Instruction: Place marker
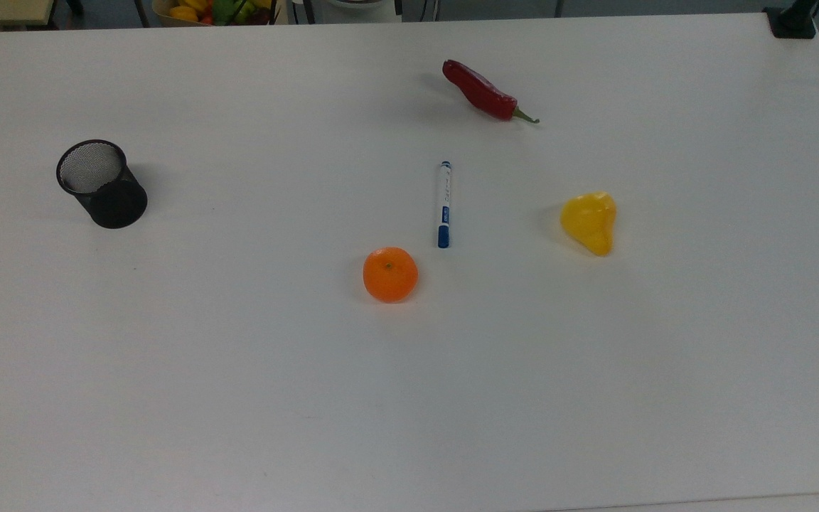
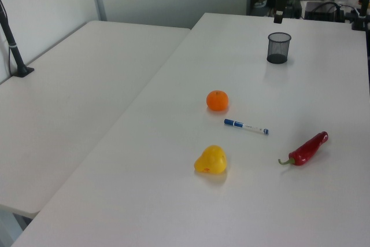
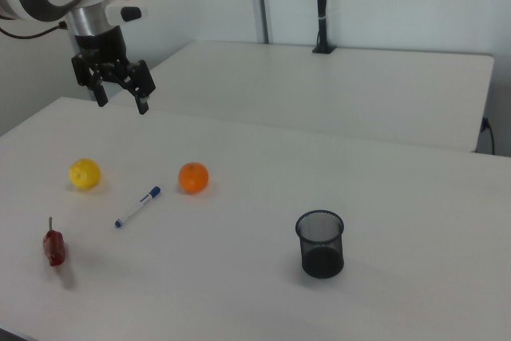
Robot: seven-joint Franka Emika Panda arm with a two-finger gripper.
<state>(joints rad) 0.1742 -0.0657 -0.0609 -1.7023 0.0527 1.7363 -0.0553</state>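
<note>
The marker (image 1: 443, 204) lies flat and untouched on the bench (image 1: 239, 370) just beside the tangerine (image 1: 390, 274), well apart from the mesh pen cup (image 1: 102, 183), while the claw (image 3: 118, 90) hangs spread wide and empty above, so nothing seems done yet.

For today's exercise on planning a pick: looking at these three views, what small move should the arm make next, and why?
Probably lower the open tool toward the slim white marker with the blue cap. The marker lies flat and untouched on the white table, between the round orange fruit and the yellow pepper, while the tool hangs high above the table, holding nothing.
</note>
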